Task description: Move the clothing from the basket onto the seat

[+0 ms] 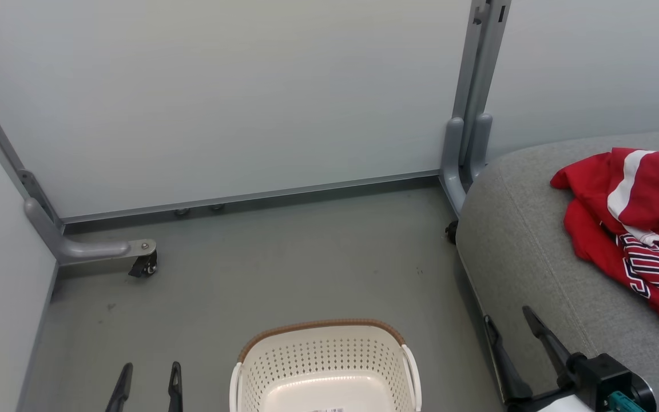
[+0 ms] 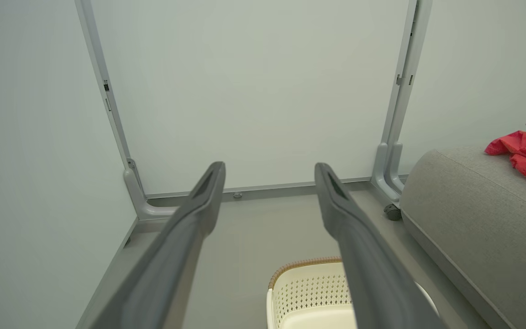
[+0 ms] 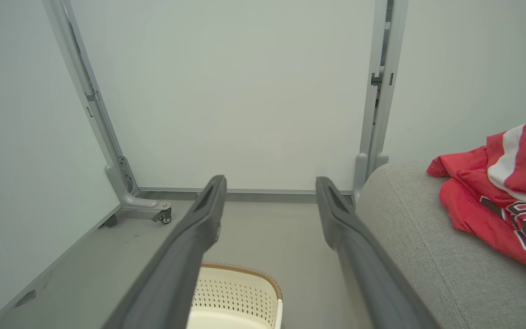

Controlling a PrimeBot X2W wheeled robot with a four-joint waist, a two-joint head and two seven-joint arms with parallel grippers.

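On the seat (image 1: 524,252), right of the basket (image 1: 324,366), lies the clothing (image 1: 632,229), ahead and right of the right hand (image 1: 507,316), the nearer one; both it and the left hand (image 1: 152,366) gape empty (visible basket interior looks bare).

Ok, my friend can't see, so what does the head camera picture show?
Red clothing lies crumpled on the grey seat at the right. The cream basket stands on the floor at bottom centre, no clothes visible inside, between the open left gripper and right gripper.
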